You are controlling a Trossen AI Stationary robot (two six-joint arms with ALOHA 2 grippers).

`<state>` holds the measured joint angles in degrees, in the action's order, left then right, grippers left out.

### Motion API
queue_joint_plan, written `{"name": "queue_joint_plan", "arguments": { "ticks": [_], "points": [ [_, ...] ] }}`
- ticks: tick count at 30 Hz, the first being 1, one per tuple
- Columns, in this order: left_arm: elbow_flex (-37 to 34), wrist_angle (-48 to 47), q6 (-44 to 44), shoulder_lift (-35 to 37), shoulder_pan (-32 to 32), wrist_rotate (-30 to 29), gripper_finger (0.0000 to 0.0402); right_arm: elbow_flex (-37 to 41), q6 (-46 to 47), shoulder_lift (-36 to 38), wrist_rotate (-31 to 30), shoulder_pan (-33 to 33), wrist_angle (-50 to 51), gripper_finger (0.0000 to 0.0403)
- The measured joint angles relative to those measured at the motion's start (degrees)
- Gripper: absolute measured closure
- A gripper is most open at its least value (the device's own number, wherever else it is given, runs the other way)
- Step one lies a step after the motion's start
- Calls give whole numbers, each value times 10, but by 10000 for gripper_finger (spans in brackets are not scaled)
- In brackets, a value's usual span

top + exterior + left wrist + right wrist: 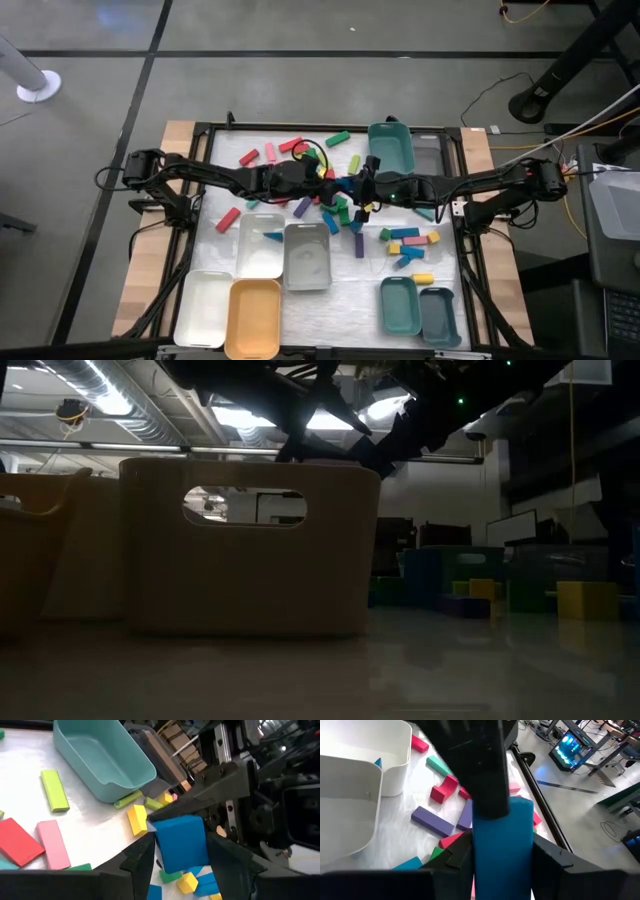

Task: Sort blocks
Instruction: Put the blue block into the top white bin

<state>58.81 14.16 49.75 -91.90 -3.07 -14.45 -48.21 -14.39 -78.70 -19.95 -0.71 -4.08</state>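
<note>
Both grippers meet above the middle of the table. My left gripper [333, 182] [181, 862] and my right gripper [364, 190] [502, 865] are each shut on the same blue block [347, 185], which is off the table. Many other blocks lie scattered flat on the white mat: red, pink and green ones [270, 153] toward the far edge, purple and teal ones [330, 215] under the grippers, and a cluster of yellow, teal and pink ones [410, 242] on the right. The low view shows only dark arm shapes overhead. My left gripper pinches the blue block [181, 840] between its two fingers, one on each long side, coming level from the table's left. The block is lifted clear. My right gripper pinches the other end of the blue block [502, 842] between its two fingers, coming level from the table's right. A dark finger of the left gripper lies over the block's far end.
White tray [260, 245] and grey tray [307, 257] sit just near of the grippers. A white tray [203, 308] and orange tray [252, 318] are at the near left, two teal-grey trays [418, 308] at the near right, and a teal tray [390, 146] at the far edge.
</note>
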Motion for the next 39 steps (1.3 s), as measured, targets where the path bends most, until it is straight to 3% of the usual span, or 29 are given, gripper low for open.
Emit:
{"name": "queue_joint_plan", "arguments": {
  "ticks": [18,28,39],
  "points": [
    [0,4,-4,1,0,-10,235,1,0,-1,0,0,-26,263],
    [0,4,0,1,0,-10,278,2,-2,-1,-5,0,-32,263],
    [0,24,11,-7,0,-8,208,1,2,-1,6,0,-45,263]
  ]
}}
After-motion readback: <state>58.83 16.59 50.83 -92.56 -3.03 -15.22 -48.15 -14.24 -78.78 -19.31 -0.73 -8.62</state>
